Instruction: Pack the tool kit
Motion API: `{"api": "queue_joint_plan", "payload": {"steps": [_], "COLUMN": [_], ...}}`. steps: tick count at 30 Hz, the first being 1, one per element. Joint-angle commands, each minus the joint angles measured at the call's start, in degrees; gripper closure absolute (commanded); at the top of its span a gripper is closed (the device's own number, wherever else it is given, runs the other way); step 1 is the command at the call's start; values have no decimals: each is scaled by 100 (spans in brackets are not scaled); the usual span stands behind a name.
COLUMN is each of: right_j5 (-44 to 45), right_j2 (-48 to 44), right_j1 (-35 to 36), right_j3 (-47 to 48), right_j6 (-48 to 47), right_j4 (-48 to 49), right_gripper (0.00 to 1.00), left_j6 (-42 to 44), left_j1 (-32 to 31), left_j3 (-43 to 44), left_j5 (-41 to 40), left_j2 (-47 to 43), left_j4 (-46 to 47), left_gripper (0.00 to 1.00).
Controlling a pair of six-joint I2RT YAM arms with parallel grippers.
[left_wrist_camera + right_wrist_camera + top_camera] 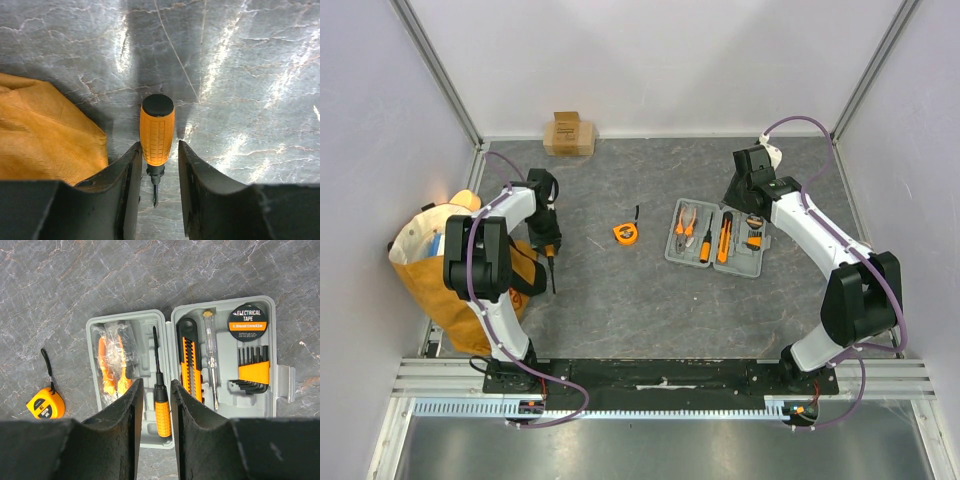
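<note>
Left claw (158,146) straddles the loose screwdriver (157,132) at mid-frame. 1 finger touches the handle and there's a sliver of gap on the other side, so I can't tell if it's actually pinched. Right claw (154,382) hangs spread and empty over the open grey case (127,316), well above it and idle. Tape measure (45,405) sits unpacked at lower left. Orange bag (45,130) crowds the left claw.

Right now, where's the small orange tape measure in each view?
Top external: the small orange tape measure is near mid-frame, left of the open grey plastic case.
Left wrist: not in it.
Right wrist: it is at the lower left, left of the case.
Shared landmark: the open grey case, which shows in the top and right wrist views.
</note>
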Motion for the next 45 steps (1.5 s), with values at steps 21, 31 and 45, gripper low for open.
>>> {"api": "queue_joint_plan", "payload": {"steps": [21, 31, 45], "right_j5": [79, 140, 431], "right_j2": [-381, -566, -1225], "right_j1": [-88, -114, -141], "right_j3": [-83, -206, -496], "right_j6": [-109, -135, -135], "right_j4": [71, 18, -324], "right_gripper": [65, 65, 64], "left_j6": [117, -5, -814], "left_j1": [-890, -2463, -3510], "left_j3": [1046, 3373, 5363], "left_j5": [638, 2028, 3021], "left_j2": [-301, 671, 2685], "left_j4": [-43, 142, 896], "left_gripper": [98, 98, 98]}}
